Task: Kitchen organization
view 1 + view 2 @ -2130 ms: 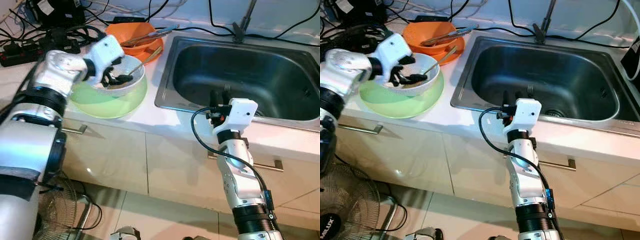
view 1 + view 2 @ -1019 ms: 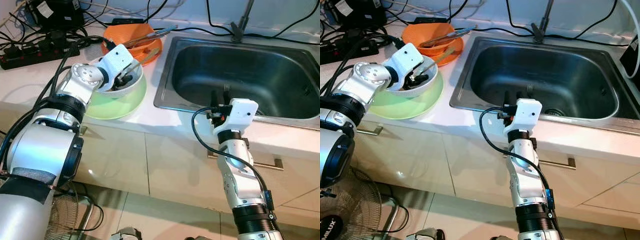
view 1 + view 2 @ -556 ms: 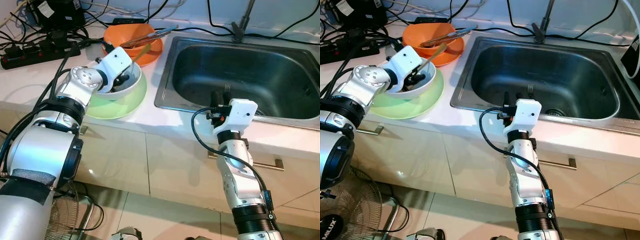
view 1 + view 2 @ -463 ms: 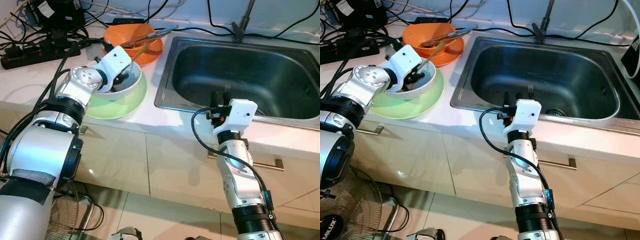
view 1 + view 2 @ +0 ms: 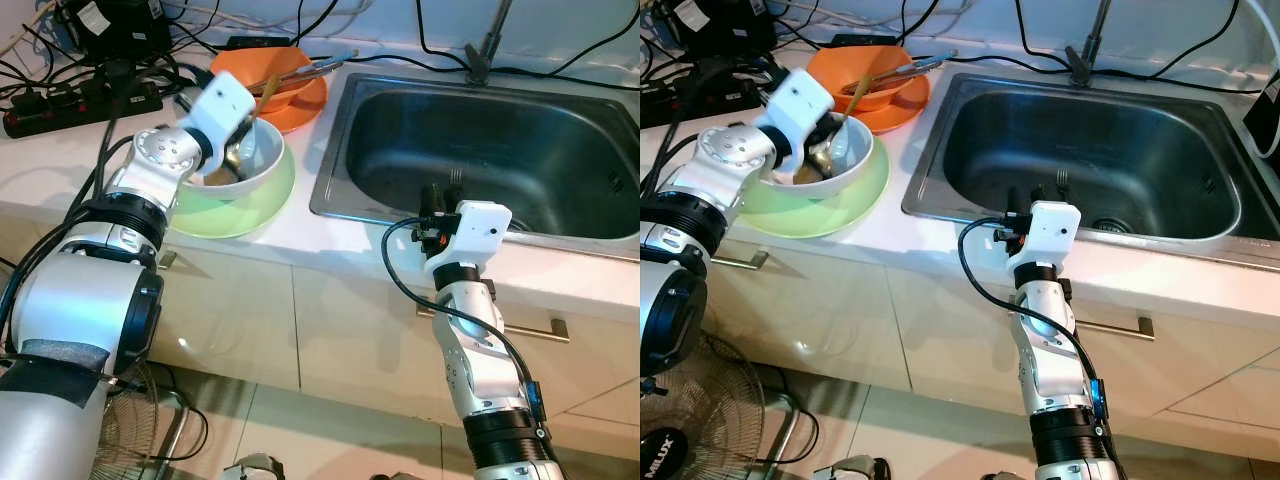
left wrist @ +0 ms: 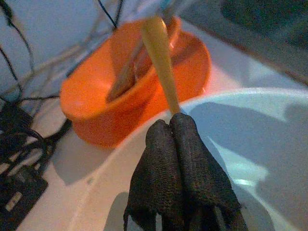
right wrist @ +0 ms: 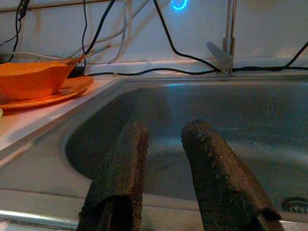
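Note:
A white bowl point(image 5: 256, 166) rests on a pale green plate point(image 5: 215, 212) on the counter left of the sink point(image 5: 500, 150). My left gripper point(image 5: 243, 124) hovers over the bowl's far rim, shut on a spoon with a gold-coloured handle point(image 5: 266, 92); its metal head point(image 5: 821, 152) hangs inside the bowl. In the left wrist view the fingertips point(image 6: 185, 127) pinch the handle point(image 6: 158, 53). Behind stands an orange bowl point(image 5: 275, 72) holding tongs point(image 5: 310, 68). My right gripper point(image 5: 440, 194) stands open at the sink's front rim, fingers point(image 7: 204, 149) pointing into the basin.
Black cables and a power strip point(image 5: 60, 108) crowd the counter's back left. A tap point(image 5: 484, 42) rises behind the sink. Cabinet doors with bar handles point(image 5: 545, 326) run below the counter, and a fan point(image 5: 680, 400) stands on the floor at lower left.
My left gripper has tilted over the white bowl, the spoon's handle still pointing towards the orange bowl. The right arm has stayed put.

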`<state>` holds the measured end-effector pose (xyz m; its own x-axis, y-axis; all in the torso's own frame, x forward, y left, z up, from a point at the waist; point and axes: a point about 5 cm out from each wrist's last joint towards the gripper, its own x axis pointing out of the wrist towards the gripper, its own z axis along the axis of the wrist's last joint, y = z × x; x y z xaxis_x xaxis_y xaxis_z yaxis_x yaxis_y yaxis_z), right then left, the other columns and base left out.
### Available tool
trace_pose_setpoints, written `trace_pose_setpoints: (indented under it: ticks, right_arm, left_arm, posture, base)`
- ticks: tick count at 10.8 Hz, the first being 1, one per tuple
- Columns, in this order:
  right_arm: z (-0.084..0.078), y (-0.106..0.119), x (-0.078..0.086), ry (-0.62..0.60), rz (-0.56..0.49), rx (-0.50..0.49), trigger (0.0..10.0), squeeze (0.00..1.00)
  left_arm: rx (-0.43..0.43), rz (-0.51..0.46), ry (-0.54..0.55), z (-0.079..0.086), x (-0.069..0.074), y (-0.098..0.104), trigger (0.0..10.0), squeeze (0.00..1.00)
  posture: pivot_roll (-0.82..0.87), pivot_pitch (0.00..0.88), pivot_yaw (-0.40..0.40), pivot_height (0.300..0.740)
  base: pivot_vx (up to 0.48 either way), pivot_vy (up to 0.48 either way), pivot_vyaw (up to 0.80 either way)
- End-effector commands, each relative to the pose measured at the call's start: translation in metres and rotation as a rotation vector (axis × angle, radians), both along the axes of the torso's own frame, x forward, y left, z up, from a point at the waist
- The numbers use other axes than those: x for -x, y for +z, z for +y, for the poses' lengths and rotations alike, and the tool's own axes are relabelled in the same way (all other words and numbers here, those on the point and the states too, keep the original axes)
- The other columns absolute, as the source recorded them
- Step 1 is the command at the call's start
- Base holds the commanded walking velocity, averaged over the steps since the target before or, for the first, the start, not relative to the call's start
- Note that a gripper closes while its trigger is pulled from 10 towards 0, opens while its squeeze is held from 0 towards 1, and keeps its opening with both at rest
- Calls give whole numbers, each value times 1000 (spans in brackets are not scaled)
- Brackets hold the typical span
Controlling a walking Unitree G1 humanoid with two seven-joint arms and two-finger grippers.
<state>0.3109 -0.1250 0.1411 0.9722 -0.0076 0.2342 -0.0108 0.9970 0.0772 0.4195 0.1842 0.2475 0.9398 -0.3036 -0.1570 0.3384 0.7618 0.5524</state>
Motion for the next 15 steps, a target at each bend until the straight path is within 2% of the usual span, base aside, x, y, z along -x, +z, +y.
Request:
trace_pose_setpoints:
  ticks: [1,5,6,7,9,10,11,13,15]
  right_arm:
    - [1,1,-1,-1,1,2,10000,0]
    - [3,-1,0,5,5,2,10000,0]
    - [4,-1,0,8,4,2,10000,0]
    - [5,-1,0,12,5,1,10000,0]
    - [5,-2,0,15,7,0,10000,0]
    - [5,-2,0,16,7,0,10000,0]
    - [5,-2,-1,18,8,1,10000,0]
    - [2,-2,-1,13,10,5,10000,0]
    - [1,-2,-2,8,10,8,10000,0]
  left_arm:
    - [32,-61,2,-1,0,9,0,0]
    - [134,-263,-19,-5,1,37,0,0]
    - [163,-311,-34,-7,2,45,1412,0]
    - [196,-367,-54,-8,4,54,10000,0]
    - [234,-429,-64,-2,7,61,10000,0]
    - [221,-411,-64,-1,7,59,10000,0]
    - [212,-378,-71,-2,7,52,10000,1000]
    - [201,-334,-158,-13,8,42,10000,1000]
    - [140,-264,-214,-20,8,31,10000,1000]
  posture:
    - [44,39,32,740]
    - [48,30,28,740]
    - [49,27,27,740]
    - [50,22,28,740]
    - [54,22,27,740]
    - [58,24,25,740]
    - [56,30,25,740]
    - [54,36,19,740]
    - [54,42,16,740]
  base:
    - [0,0,0]
    - [0,0,0]
    - [0,0,0]
    - [0,0,0]
    - [0,0,0]
    - [0,0,0]
    - [0,0,0]
    - [0,0,0]
    - [0,0,0]
